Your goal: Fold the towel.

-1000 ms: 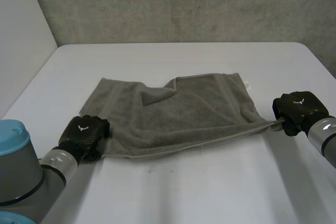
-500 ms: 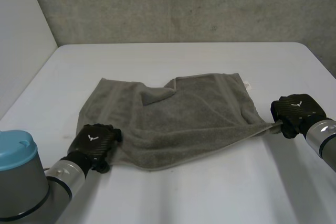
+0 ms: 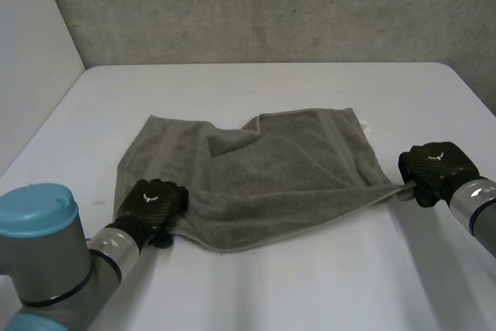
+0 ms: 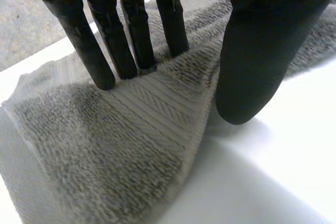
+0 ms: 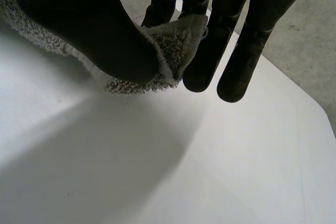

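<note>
There was one grey towel [image 3: 263, 176] on one white desk [image 3: 271, 284], and two black hands were on it, one at each near corner. The towel lay rumpled about the middle of the desk, mostly flat. A small flap [image 3: 232, 141] was turned over at its far edge, and one small white tag [image 3: 364, 124] stuck out at its far right corner. A grey concrete wall [image 3: 271, 5] stood behind the desk.

The left hand [image 3: 155, 201] sat on the towel's near left corner, palm down, its grey arm [image 3: 108, 249] reaching in low over the desk. In the left wrist view the fingers [image 4: 131, 35] stood straight on the striped hem of the towel [image 4: 105, 145]. The thumb [image 4: 257, 51] came against the edge from the other side, but the hand was still open and the cloth lay low at the desk there, not yet nipped between them.

The right hand [image 3: 434, 167] was at the towel's near right corner, which was drawn out to a point toward it. In the right wrist view its thumb [image 5: 79, 19] pressed the corner of the towel [image 5: 178, 40] against the nearest fingers [image 5: 247, 61], a tight pinch held just above the desk, with the outer fingers hanging straight beside the cloth.
</note>
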`<move>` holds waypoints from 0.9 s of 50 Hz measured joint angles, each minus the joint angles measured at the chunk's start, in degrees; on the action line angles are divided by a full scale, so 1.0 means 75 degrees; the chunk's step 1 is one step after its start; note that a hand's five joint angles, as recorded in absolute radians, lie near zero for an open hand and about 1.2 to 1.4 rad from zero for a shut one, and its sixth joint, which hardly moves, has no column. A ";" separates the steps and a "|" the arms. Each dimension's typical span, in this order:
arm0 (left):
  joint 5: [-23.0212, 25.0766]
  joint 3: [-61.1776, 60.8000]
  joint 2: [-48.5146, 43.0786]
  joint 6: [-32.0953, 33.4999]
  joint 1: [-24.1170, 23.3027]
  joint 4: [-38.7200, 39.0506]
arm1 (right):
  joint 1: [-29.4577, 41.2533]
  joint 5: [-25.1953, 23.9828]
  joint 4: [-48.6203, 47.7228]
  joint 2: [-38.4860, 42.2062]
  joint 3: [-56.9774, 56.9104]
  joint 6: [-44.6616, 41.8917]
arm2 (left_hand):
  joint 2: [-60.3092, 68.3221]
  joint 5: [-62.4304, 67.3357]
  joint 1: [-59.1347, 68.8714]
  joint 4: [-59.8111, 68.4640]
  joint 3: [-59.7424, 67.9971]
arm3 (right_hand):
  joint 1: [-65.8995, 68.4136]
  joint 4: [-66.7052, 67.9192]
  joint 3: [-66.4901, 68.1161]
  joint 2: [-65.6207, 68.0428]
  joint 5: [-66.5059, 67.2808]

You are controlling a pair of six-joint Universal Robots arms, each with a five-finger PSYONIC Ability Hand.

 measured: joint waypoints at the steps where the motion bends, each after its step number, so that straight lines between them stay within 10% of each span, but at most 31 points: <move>1: -0.0009 0.0043 -0.0006 -0.0003 -0.0008 0.0035 | 0.0000 0.0000 0.0000 0.0001 -0.0001 -0.0001 | 0.0166 0.0173 0.0172 0.0170 0.0166 | 0.0001 0.0000 0.0000 0.0000 0.0000; 24: -0.0594 -0.0066 0.0237 0.0282 0.0567 0.0710 | 0.0018 -0.0023 0.0012 -0.0009 -0.0012 -0.0016 | 0.1804 0.1758 0.1784 0.1809 0.1800 | 0.0000 -0.0001 0.0000 0.0000 0.0000; 45: -0.0486 -0.0402 0.3309 0.3313 0.0559 -0.0797 | 0.0014 -0.0011 0.2551 -0.1643 -0.1608 -0.0783 | 0.4352 0.4188 0.3878 0.4354 0.4336 | 0.0000 -0.0001 0.0001 0.0009 0.0001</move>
